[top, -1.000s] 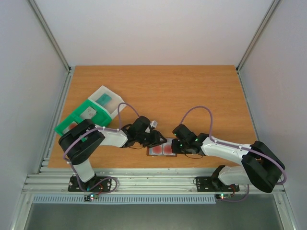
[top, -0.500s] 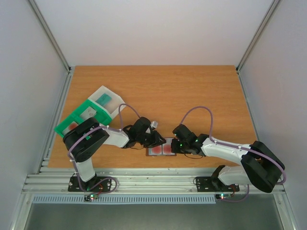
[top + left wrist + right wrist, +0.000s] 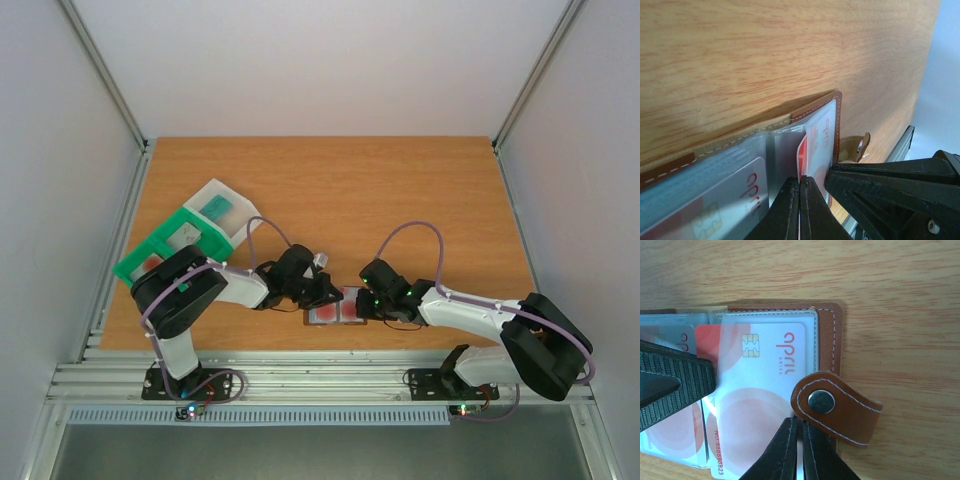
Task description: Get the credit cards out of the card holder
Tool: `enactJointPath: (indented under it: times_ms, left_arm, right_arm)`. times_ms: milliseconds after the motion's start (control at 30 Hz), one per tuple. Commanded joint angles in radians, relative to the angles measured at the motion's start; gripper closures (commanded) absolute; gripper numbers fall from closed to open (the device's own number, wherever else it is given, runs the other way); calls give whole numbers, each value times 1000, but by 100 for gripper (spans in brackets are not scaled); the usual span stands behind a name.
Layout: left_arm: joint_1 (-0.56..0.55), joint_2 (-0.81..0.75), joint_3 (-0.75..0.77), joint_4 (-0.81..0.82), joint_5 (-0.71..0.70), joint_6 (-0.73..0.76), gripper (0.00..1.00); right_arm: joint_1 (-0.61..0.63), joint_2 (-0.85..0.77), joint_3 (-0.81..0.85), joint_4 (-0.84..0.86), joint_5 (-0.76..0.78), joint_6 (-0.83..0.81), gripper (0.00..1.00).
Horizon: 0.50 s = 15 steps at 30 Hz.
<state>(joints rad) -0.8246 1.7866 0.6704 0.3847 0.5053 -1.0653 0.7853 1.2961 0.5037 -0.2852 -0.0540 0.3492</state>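
Left arm (image 3: 235, 285): stretched low and inward, left gripper (image 3: 799, 186) pinched onto thin red credit card (image 3: 802, 150).
Right arm (image 3: 465, 312): mirrored, right gripper (image 3: 799, 422) closed; contents unclear.
Wallet: brown leather bifold card holder (image 3: 338, 311) open on wooden table (image 3: 400, 200).

Top camera looks down from six o'clock; both wrist cameras, close, perhaps opposed, share the flat brown wallet (image 3: 829, 340).

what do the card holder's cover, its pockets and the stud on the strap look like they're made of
Card holder cover: brown leather or an imitation, matte, with pale stitching along the edge. Pockets: clear flexible plastic, slightly glossy; the printed credit card shows through. Stud: metal by its dark shine, though coated plastic is possible.
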Motion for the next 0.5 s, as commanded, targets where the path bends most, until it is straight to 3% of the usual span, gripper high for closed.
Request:
enactJointPath:
  times_ms: [0,467]
  left_arm:
    - [0,-19,-12,-42,-42,30,100]
    - [22,-63,-43,-68,-50,40,100]
  right_arm:
    - [-4,37,-16,-14,23,14,92]
    - [-5,41,-6,-40,40,9,93]
